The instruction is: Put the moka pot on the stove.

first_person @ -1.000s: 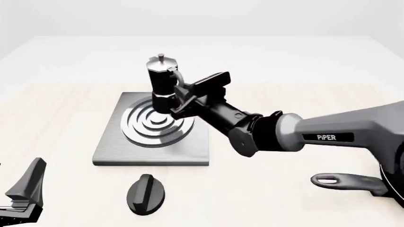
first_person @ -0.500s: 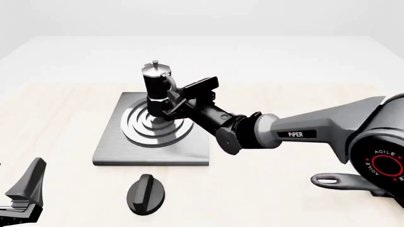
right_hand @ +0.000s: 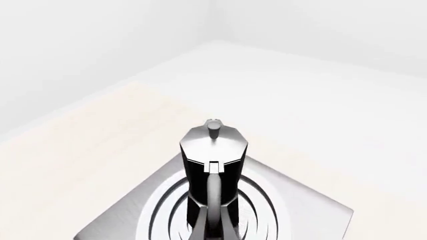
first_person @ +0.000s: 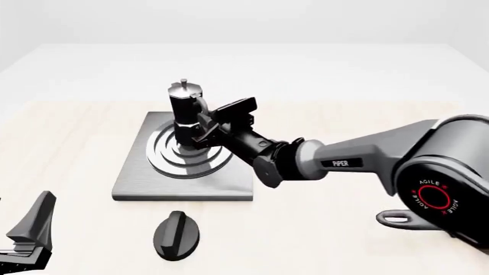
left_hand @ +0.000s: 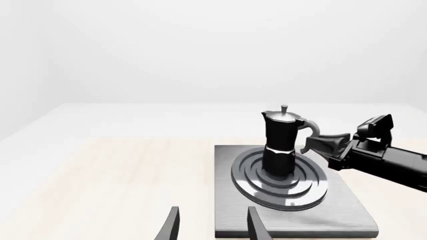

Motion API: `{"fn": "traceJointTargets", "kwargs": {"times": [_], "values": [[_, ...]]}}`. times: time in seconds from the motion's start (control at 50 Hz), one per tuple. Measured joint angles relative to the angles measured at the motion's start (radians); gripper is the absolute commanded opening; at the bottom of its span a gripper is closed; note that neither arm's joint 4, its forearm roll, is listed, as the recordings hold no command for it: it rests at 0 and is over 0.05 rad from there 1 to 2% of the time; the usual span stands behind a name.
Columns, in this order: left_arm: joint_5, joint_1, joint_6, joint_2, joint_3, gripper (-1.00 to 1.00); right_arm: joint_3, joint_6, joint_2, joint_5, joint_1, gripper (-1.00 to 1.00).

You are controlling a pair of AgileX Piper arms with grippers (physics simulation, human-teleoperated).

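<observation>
The moka pot is black and faceted with a silver lid. It stands upright over the centre of the stove's rings, its base at or just above them. The stove is a flat grey square plate. My right gripper reaches in from the right and is shut on the pot's curved handle. The left wrist view shows the moka pot on the stove, with the right gripper clamped on the handle. My left gripper rests open at the near left, well away from the stove, holding nothing.
A black oval knob lies on the table just in front of the stove. A long-handled black pan's handle shows at the near right, under my right arm. The light wooden table stretches left of the stove.
My right gripper has carried the moka pot leftward and down, from above the rings' right side to their centre. The left arm has not moved.
</observation>
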State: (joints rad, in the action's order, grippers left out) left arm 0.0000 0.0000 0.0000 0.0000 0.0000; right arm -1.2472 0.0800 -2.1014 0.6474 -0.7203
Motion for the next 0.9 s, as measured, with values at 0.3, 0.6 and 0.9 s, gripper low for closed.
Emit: {"fn": "traceJointTargets", "kwargs": {"times": [0.3, 0.6, 0.9], "values": [[0.0, 0.0, 0.0, 0.0, 0.0, 1.0, -0.021, 0.006, -0.02, -0.001, 0.001, -1.0], [0.0, 0.0, 0.0, 0.0, 0.0, 1.0, -0.037, 0.011, -0.03, -0.001, -0.002, 1.0], [0.0, 0.0, 0.0, 0.0, 0.0, 1.0, -0.045, 0.019, -0.039, -0.004, -0.008, 1.0]]}}
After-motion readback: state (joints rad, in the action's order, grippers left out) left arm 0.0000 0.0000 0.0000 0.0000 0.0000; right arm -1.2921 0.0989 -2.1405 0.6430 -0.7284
